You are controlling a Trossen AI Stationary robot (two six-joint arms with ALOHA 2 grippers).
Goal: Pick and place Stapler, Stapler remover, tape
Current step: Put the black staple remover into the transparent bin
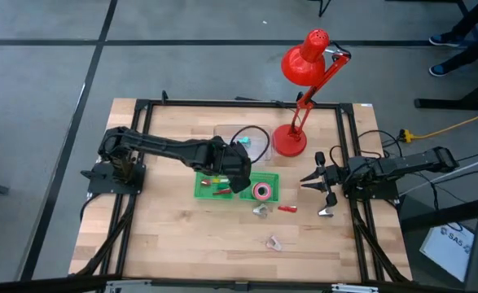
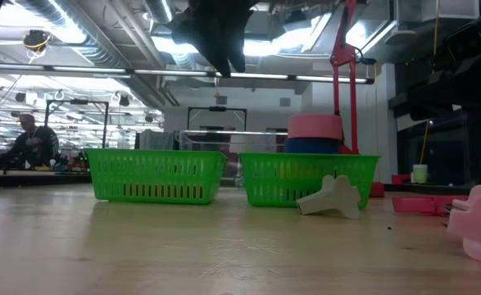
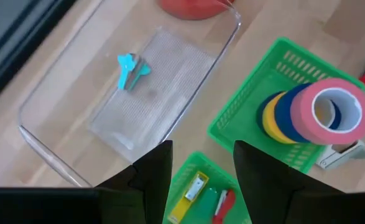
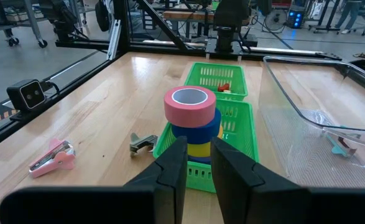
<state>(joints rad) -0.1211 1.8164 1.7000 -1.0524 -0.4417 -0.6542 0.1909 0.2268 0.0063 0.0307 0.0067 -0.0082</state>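
The tape rolls stand stacked, pink on top, in a green basket; a second green basket beside it holds small staplers; the left gripper hovers above, fingers parted, empty; the right gripper waits near the table edge, fingers narrowly apart, empty.

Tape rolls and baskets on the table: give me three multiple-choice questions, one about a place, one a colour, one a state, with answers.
1. Where is the stack of tape rolls?
A. In a green basket
B. In the clear tray
C. On the bare table

2. What colour is the top roll?
A. Yellow
B. Pink
C. Green

3. How is the left pincer?
A. Shut on a roll
B. Open and holding nothing
C. Shut on a stapler

Answers: 1 A, the right wrist view shows the stack standing inside the basket. 2 B, pink tops blue and yellow. 3 B, its fingers stand apart with nothing between them.
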